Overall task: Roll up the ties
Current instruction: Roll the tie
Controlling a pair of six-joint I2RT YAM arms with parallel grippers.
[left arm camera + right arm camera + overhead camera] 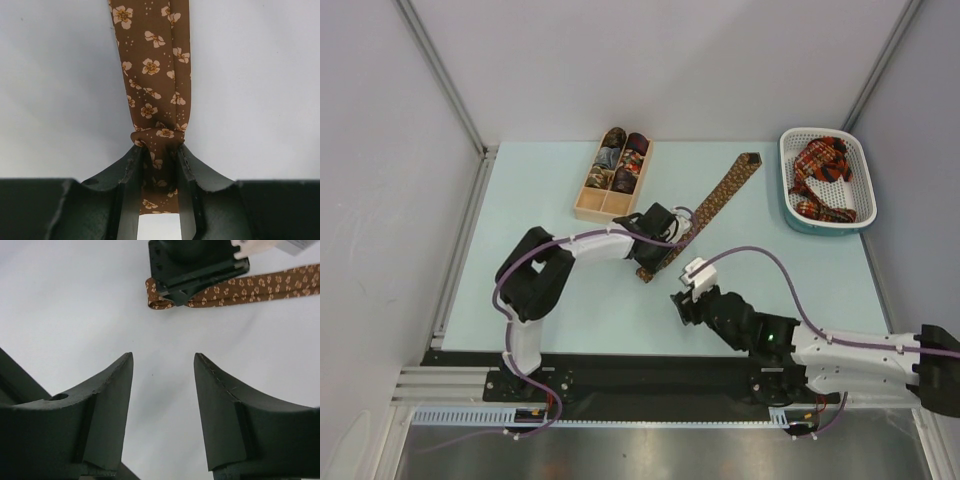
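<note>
A brown tie [715, 200] with small gold flowers lies stretched diagonally on the table, from near the box to the far middle. My left gripper [658, 250] is shut on its near end; the wrist view shows the fabric [152, 95] bunched between the fingers [131, 170]. My right gripper [686, 295] is open and empty, raised over the table just in front of the tie's near end [160, 295]. Red plaid ties [823, 178] lie in the white basket. Rolled ties [620, 160] fill part of the wooden box.
The white perforated basket [790, 205] stands at the far right. The light wooden divided box [588, 210] stands at the far middle-left, close to my left gripper. Grey walls enclose the table on three sides. A purple cable [770, 262] arcs over the right arm.
</note>
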